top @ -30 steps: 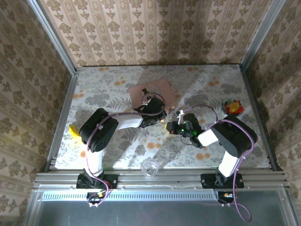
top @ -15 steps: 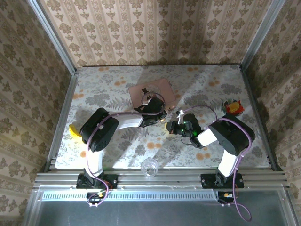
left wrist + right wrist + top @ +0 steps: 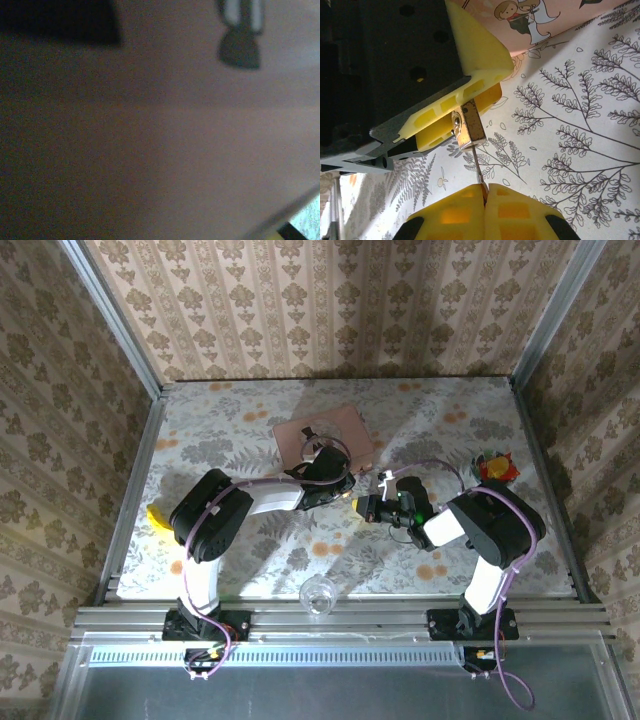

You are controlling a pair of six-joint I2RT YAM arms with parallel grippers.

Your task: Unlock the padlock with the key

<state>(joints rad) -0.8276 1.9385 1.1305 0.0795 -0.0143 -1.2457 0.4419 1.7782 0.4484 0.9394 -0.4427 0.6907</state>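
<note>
While the left claw (image 3: pixel 482 90) pinches the padlock (image 3: pixel 466 126), the right claw (image 3: pixel 484 194), just right of it, is pressed together on the key (image 3: pixel 476 167), whose tip touches the padlock.

You find padlock (image 3: pixel 467 127) in left pincer (image 3: pixel 462 102), mid-counter (image 3: pixel 450 420), box (image 3: pixel 322 435) just behind. Key (image 3: pixel 477 167) runs from right pincer (image 3: pixel 484 194) to padlock, touching it. Glass (image 3: pixel 318 595) well apart, at near edge between arm bases.
</note>
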